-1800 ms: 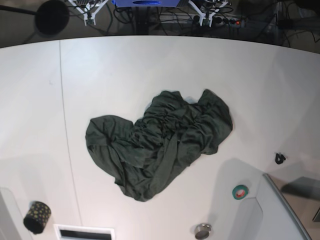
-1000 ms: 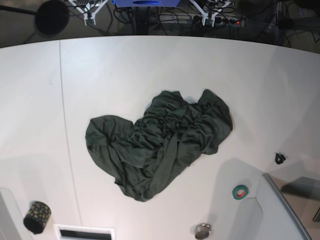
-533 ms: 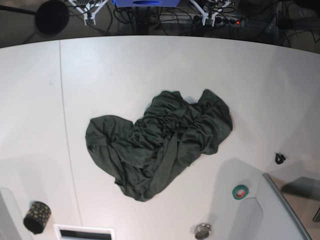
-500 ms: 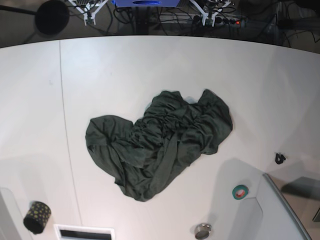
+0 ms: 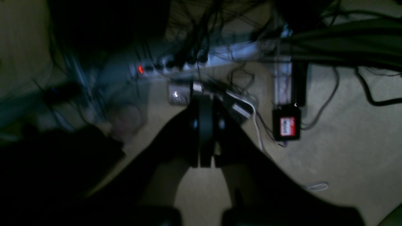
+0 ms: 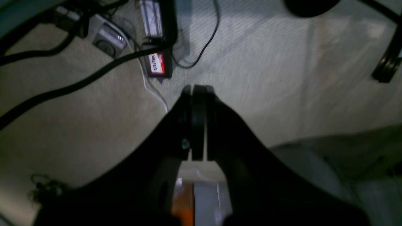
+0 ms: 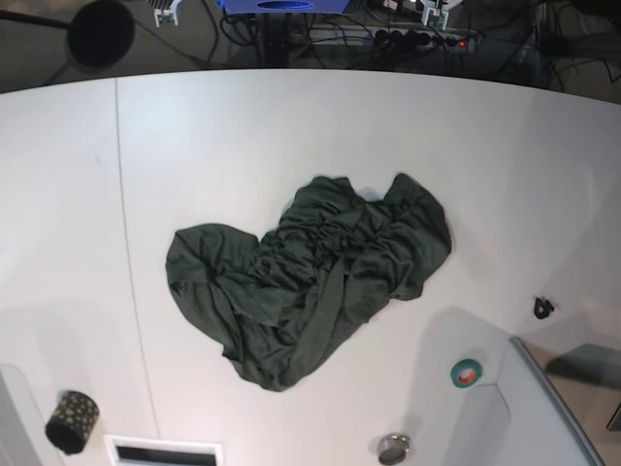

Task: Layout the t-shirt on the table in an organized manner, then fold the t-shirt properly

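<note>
Lying crumpled, t-shirt (image 7: pixel 306 280) on table (image 7: pixel 243 136) | sleeves hidden in folds | left gripper (image 5: pixel 203 131), right gripper (image 6: pixel 195 122) closed, empty, over floor

A t-shirt (image 7: pixel 309 280) lies bunched near the middle of the counter (image 7: pixel 291 126), apart from everything else. At the near left edge sits a small cylinder (image 7: pixel 72 421), with a slot (image 7: pixel 163 452) just to its right. Toward the near right lie a tape roll (image 7: pixel 466 372) and a round knob (image 7: pixel 393 449), beside a raised tray (image 7: pixel 543 408) at the corner. A small clip (image 7: pixel 543 308) lies behind the tray. Cables (image 7: pixel 388 29) lie on the floor beyond the far edge.
</note>
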